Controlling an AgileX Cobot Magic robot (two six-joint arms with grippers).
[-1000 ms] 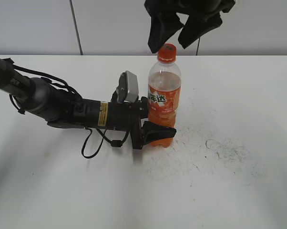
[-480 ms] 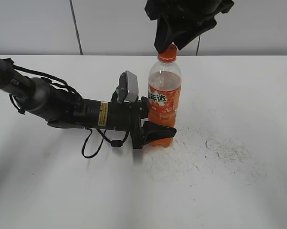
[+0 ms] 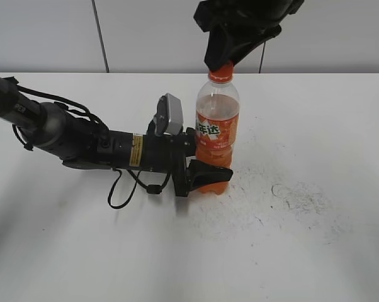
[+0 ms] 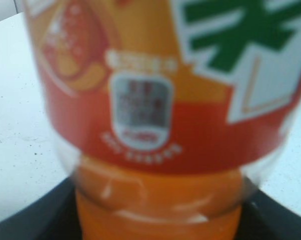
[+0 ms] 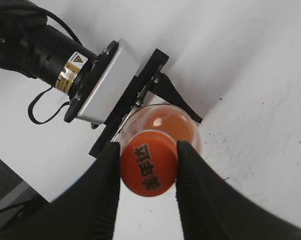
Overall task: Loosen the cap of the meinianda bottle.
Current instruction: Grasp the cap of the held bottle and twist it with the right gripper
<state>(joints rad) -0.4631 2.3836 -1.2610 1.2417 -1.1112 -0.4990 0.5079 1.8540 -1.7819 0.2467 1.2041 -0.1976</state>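
Observation:
The meinianda bottle (image 3: 216, 135) stands upright on the white table, its orange label facing the exterior view. My left gripper (image 3: 209, 176) reaches in from the left and is shut on the bottle's lower body; up close the bottle (image 4: 155, 100) fills the left wrist view, with a black finger at either lower corner. The orange cap (image 5: 148, 162) sits between the two black fingers (image 5: 103, 190) of my right gripper (image 5: 148, 166), which comes down from above. Both pads press the cap's rim. In the exterior view only the cap's lower edge (image 3: 220, 75) shows under that gripper (image 3: 222, 65).
The left arm (image 3: 70, 135) lies low across the table's left half, with a cable loop (image 3: 123, 189) beside it. Dark scuff marks (image 3: 290, 195) cover the table to the right of the bottle. A pale wall stands behind.
My right gripper stood open around the cap; it has closed its fingers onto the cap. The left gripper and the bottle have not moved.

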